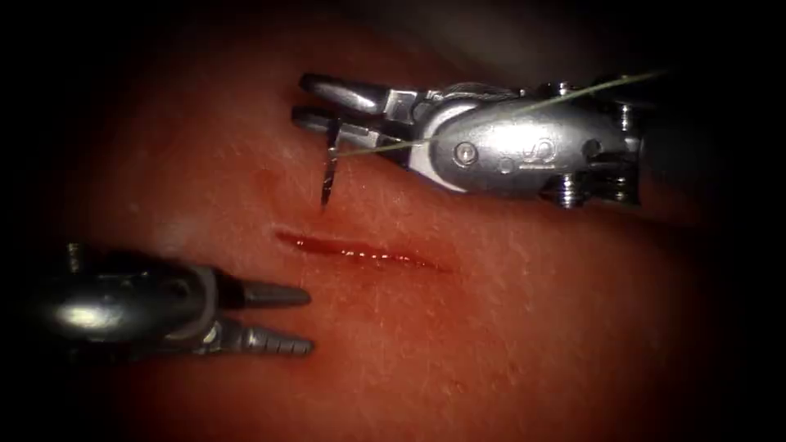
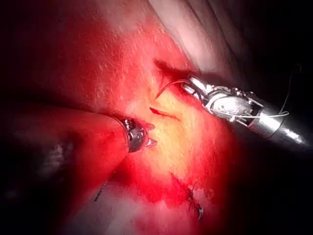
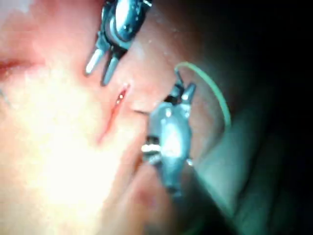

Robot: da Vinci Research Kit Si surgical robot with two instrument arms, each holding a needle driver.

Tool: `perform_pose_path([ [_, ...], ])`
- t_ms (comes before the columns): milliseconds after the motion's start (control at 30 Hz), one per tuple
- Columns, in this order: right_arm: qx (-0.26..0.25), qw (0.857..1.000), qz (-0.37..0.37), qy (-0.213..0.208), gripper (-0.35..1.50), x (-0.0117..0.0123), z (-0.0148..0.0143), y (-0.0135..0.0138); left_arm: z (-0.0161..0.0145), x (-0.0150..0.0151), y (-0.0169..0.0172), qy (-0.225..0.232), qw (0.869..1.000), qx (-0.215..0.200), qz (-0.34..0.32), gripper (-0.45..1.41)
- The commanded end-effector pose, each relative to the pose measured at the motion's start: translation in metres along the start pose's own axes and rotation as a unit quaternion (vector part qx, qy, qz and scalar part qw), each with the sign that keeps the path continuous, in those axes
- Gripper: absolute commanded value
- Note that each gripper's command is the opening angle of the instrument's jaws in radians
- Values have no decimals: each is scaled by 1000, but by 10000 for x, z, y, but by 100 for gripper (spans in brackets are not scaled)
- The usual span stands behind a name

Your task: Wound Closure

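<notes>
On the tissue (image 1: 508, 327) the short cut (image 1: 360, 250) holds red fluid. My right tool (image 1: 299, 98) comes in from the right and is shut on the curved needle (image 1: 329, 168) near its thread end. The needle hangs point down over the far side of the cut, near its left end, and is not in the tissue. The thread (image 1: 524, 106) trails right across the tool's body. My left tool (image 1: 310, 322) lies on the near side of the cut, at its left, open and holding nothing. The left wrist view shows the needle (image 2: 168, 85) arching from the right tool toward the cut (image 2: 164, 113).
Dark thread ends (image 2: 198, 211) lie on the tissue away from the cut. In the right wrist view the thread (image 3: 215, 93) loops in a green arc behind the right tool (image 3: 183, 90), with the left tool (image 3: 100, 68) beyond the cut (image 3: 115, 110).
</notes>
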Motion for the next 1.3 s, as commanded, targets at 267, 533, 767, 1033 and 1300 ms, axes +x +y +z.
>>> perform_pose_path([
  [267,11,1000,-7,2,-35,-6,8,-20,12,-4,1,0,1000,2,-4,25],
  [533,33,999,-18,-5,-35,-13,8,-51,11,-5,1,0,1000,1,-4,26],
  [767,54,998,-4,-20,-35,-25,5,-70,11,-5,1,0,1000,1,-4,25],
  [1033,72,997,-2,-32,-35,-32,6,-93,11,-5,1,0,1000,1,-4,24],
  [1300,84,996,-3,-44,-35,-37,8,-107,10,-5,0,0,1000,0,-3,23],
])
